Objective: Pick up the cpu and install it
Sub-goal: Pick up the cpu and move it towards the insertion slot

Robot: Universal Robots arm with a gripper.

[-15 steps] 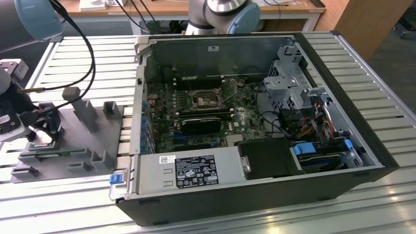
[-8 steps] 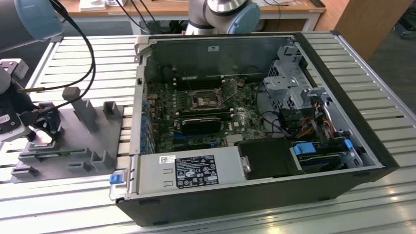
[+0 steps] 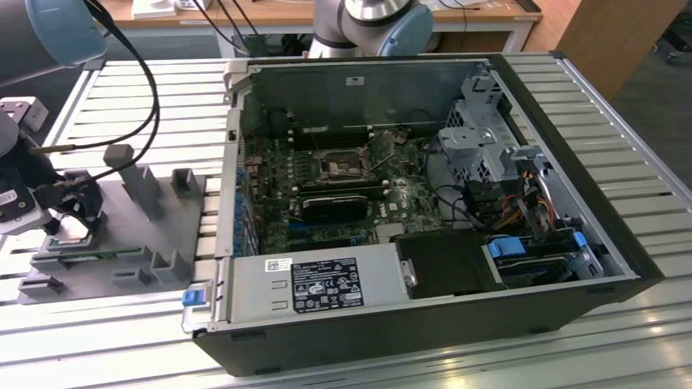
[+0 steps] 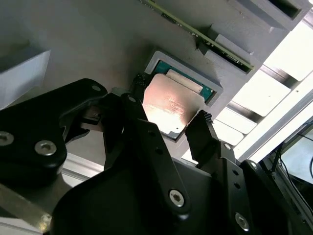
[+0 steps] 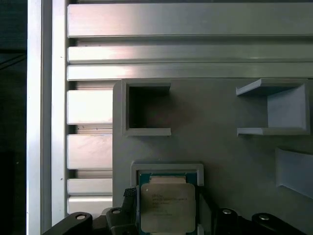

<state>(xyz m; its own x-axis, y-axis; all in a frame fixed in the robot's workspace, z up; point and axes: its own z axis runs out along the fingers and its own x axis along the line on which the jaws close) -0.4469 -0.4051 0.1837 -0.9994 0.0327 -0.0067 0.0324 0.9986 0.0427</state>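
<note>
Grey matte plastic forms the tray (image 3: 162, 235) under me, a moulded slab with upright posts and square cubbies. It lies on the slatted aluminium tabletop (image 3: 119, 97) at the exterior view's left, beside the open computer case (image 3: 433, 324). The metal-framed socket (image 3: 340, 166) sits well apart from me, on the green motherboard inside that case.

The cpu (image 5: 167, 205) lies flat in a shallow square pocket (image 5: 166, 168) of the tray. I judge the pale raised rim is there to hold the chip square and level for a grasp from above. Its top plate is dull silvery metal with clipped corners, and the second wrist view shows a warm glare on it. A band of green board shows around the plate.

My claw (image 4: 171, 99) hangs directly over the pocket, black and angular with bright screw heads. It is fully open, wider than the chip. One ribbed fingertip (image 4: 139, 82) is at one edge of the plate and the other at the opposite edge. I take it that straddling it this way lets me pinch only the thin sides and leave the flat face alone. The chip looks seated, not yet lifted.
</note>
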